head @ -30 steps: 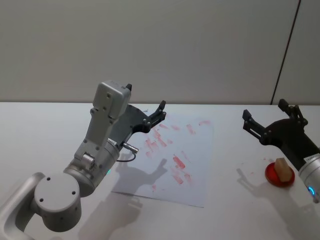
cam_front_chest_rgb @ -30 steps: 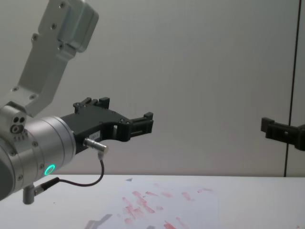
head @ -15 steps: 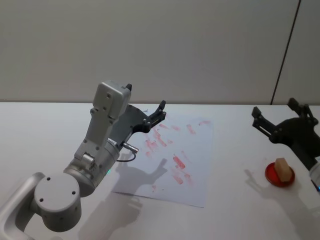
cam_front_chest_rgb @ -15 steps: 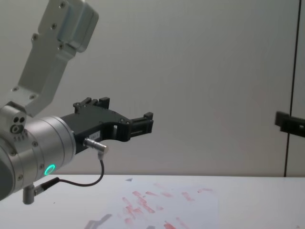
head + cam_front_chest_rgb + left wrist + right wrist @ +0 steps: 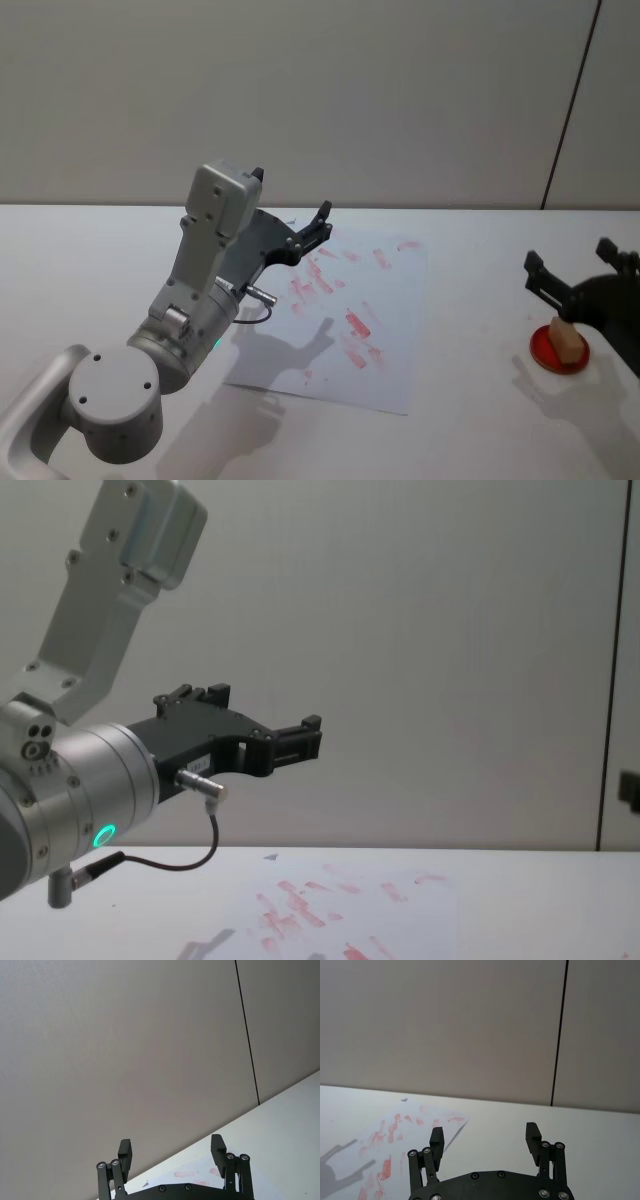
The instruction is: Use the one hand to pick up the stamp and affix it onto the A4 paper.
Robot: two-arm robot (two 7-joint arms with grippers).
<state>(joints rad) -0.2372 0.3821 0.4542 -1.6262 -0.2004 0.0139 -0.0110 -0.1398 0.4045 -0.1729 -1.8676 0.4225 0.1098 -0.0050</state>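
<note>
Stamp not yet picked up.
We see the right tool (image 5: pixel 568 256), fingers spread and empty, close over the stamp (image 5: pixel 567 338), which sits on a red pad (image 5: pixel 543 350) on the worktop (image 5: pixel 470 420), well apart from the A4 paper (image 5: pixel 385 340) (already marked red); grasp, carry and press remain. The left tool (image 5: pixel 322 222), also spread, hangs above the paper's far edge.

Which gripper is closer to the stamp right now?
Right. The right gripper, open, hovers right by the stamp on its red pad; the left gripper, also open, is raised over the A4 paper's left edge, well away.
</note>
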